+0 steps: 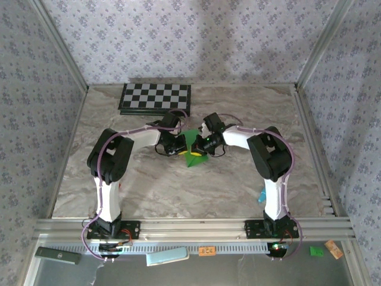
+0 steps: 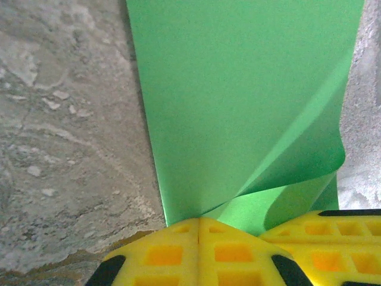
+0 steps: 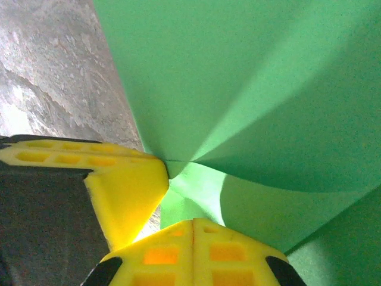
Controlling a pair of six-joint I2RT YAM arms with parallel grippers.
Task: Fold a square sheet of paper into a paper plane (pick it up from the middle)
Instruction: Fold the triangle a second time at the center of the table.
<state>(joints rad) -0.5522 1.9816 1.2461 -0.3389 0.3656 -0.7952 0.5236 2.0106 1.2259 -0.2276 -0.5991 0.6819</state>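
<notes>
The square sheet of paper (image 1: 191,152) is bright green and sits between my two grippers at the table's middle, just in front of the checkerboard. It is bent into curved flaps, with one edge lying on the marble top. My left gripper (image 1: 177,149) is shut on the sheet (image 2: 238,89), its yellow fingertips (image 2: 178,238) pressed together at a flap's corner. My right gripper (image 1: 200,147) is shut on the sheet (image 3: 238,77) too, right beside the left one's fingers (image 3: 128,179). The two grips almost touch. A paper plane is out of view.
A black-and-white checkerboard (image 1: 156,98) lies at the back of the marble table (image 1: 178,190). A teal marker (image 1: 261,196) rests near the right arm's base. Patterned walls and aluminium posts (image 1: 62,47) close in the table.
</notes>
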